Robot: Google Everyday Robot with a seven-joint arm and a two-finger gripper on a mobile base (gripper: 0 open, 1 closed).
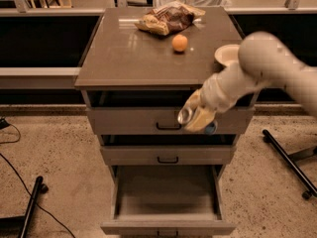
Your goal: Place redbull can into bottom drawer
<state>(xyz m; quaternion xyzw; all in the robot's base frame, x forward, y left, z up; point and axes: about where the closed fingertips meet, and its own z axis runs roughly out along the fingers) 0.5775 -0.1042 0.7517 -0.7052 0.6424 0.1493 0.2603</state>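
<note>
My gripper (199, 118) hangs in front of the cabinet's top drawer (133, 121), right of its handle. It is shut on the redbull can (186, 115), which lies sideways in it with the silver top facing left and the blue end (211, 129) at the lower right. The bottom drawer (168, 226) is pulled open below, and its grey inside shows nothing in it. The can is well above the drawer's opening, about over its right half.
On the cabinet top (124, 58) lie a chip bag (166, 18), an orange (180, 42) and a white bowl (227, 53) at the right edge. The middle drawer (168, 155) is shut. Black stand legs (290, 162) are on the floor at the right, and a black leg (30, 207) and cable at the left.
</note>
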